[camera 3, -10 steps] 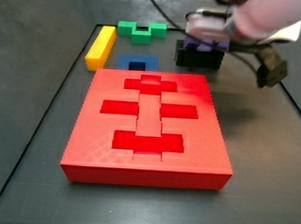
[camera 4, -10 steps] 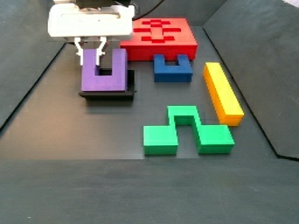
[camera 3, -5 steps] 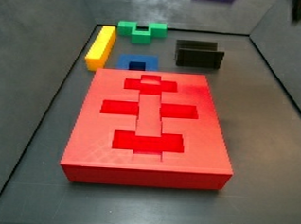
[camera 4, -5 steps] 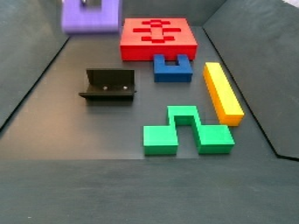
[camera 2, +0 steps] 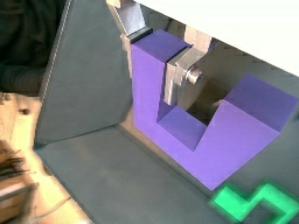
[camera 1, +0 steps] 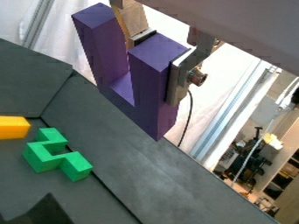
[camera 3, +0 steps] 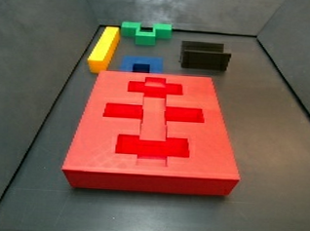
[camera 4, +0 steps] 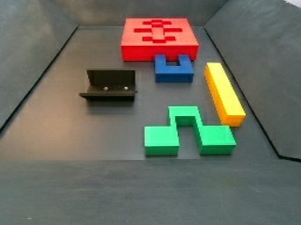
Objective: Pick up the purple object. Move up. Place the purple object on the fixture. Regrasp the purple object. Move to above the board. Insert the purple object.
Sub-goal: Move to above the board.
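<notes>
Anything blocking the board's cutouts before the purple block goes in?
Nothing visible. The gripper, out of both side views, holds the purple block by one prong. The red board has bare cutouts in both side views. The blue block sits beside the board; the fixture is apart from it.

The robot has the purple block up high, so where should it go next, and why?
Probably sideways, to above the red board. Both wrist views show the gripper shut on one prong of the purple block, high above the floor. Neither side view shows gripper or block, so they are out of frame, and the fixture stands empty. The board's cutouts are all open.
</notes>
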Motion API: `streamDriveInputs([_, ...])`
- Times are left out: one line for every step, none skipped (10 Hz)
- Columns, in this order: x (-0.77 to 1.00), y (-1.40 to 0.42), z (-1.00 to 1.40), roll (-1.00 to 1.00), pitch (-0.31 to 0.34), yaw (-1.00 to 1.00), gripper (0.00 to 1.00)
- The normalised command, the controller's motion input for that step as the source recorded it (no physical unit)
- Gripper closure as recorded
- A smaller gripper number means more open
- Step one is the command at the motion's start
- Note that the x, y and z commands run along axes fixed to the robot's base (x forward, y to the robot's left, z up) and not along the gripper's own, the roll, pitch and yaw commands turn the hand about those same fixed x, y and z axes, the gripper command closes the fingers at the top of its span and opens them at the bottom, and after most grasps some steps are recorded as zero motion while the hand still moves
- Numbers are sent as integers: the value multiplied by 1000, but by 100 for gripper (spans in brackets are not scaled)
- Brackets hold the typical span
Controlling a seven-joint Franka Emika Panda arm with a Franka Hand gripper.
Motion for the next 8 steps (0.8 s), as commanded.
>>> streamDriveInputs([-1268, -1400, 283, -1000, 67, 42, 100])
streamDriveInputs([-1373, -1400, 284, -1000, 36, 55, 100])
streamDriveInputs([-1400, -1378, 268, -1000, 22, 61, 100])
streamDriveInputs([-1400, -1359, 273, -1000, 12, 65, 100])
streamDriveInputs([-1400, -1331, 266, -1000, -2, 70, 100])
streamDriveInputs([-695, -600, 123, -1000, -18, 69, 100])
streamDriveInputs([-262, -157, 17, -1000, -20, 66, 100])
streamDriveInputs([-158, -84, 6, -1000, -14, 54, 100])
